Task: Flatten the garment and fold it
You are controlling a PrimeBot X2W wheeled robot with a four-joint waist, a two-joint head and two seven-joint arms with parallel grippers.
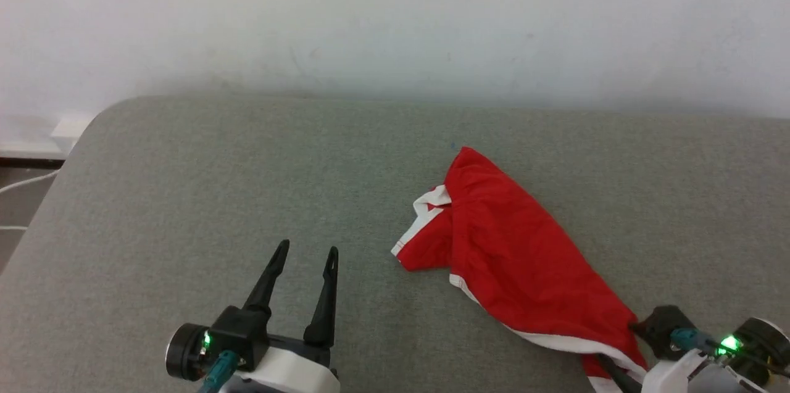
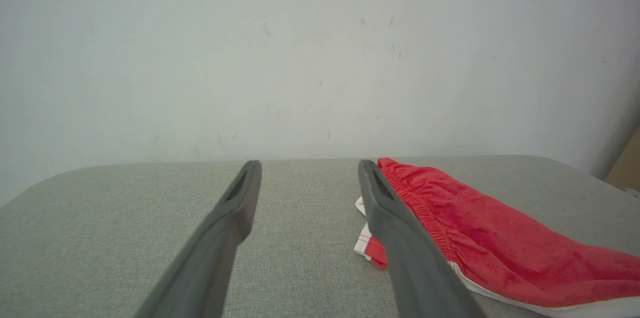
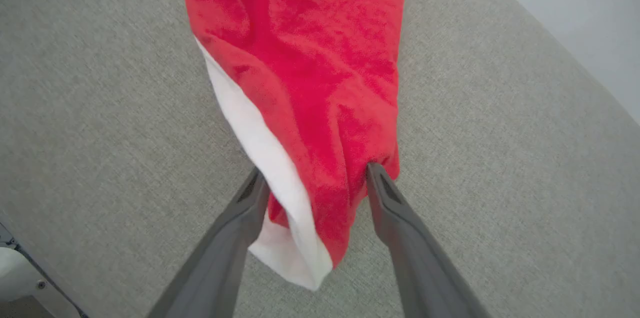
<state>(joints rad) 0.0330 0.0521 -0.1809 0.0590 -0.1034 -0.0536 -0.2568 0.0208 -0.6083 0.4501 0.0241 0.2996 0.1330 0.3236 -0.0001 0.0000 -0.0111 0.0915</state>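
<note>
Start with the left arm. Your left gripper (image 1: 305, 252) sits to the left of the garment (image 1: 512, 245), well apart from it, above the grey padded surface (image 1: 216, 183). Its two long dark fingers (image 2: 235, 213) point away from the robot toward the pale wall (image 1: 395, 10). They stand spread, with nothing between them. A green light (image 1: 207, 339) glows on the gripper body.

Next, check the right arm. Your right gripper (image 3: 316, 173) is at the garment's near right end, and in the head view the lower corner of the picture cuts most of it off. In the right wrist view its fingers are spread as wide as the left pair. The garment's narrow end lies between them, with fabric touching the inner side of each fingertip. The fingers are not pressed together on the cloth. You cannot tell whether that end rests on the fingers or on the padded surface.

The garment is bright red soft fabric, crumpled into one long ridge. From the right gripper it runs away from the robot and to the left. A white band (image 3: 240, 118) borders its left edge. A small red-and-white folded flap (image 1: 426, 220) sticks out on the side facing the left gripper.
</note>
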